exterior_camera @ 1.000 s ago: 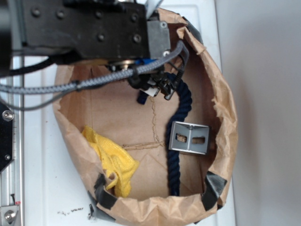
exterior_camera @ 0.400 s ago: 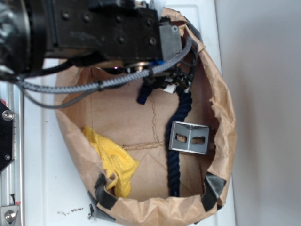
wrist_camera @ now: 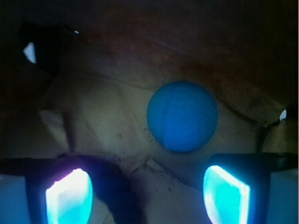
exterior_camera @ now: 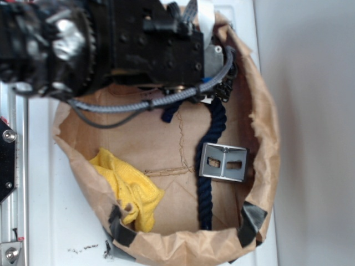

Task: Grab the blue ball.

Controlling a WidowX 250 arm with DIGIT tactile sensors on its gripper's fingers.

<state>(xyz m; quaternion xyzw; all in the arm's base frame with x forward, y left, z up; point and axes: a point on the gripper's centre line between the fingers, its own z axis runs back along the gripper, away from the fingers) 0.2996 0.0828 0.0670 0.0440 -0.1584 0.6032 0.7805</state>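
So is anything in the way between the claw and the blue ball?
Nothing visible. In the wrist view the claw is open, and the blue ball sits just ahead of its fingers on bare crumpled paper.

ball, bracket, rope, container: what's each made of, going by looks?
Blue ball: matte, faintly textured with a seam line; likely foam or soft rubber, can't confirm.
Bracket: bare grey metal, dull sheen, folded angle with slots.
Rope: dark navy twisted fibre strands, probably cotton or synthetic.
Container: crinkled brown paper bag, rim rolled down, with dark tape patches.
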